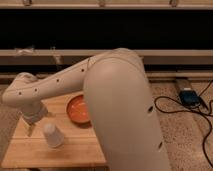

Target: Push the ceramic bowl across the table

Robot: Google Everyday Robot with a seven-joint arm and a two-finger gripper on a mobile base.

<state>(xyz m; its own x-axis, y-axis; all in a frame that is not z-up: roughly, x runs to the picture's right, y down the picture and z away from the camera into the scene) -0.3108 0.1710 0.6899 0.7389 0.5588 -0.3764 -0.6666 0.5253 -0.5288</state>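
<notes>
My pincer (30, 127), whose spread I cannot tell, hangs well left of the ceramic bowl (77, 109) on the surface (75, 150); I judge the push not yet begun.

Warm light, shadowed jaws at left

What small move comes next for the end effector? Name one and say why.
Probably bring the end effector across toward the ceramic bowl, steering clear of the white cup. It hovers over one end of the table, apart from the bowl, with the cup close beside it.
</notes>
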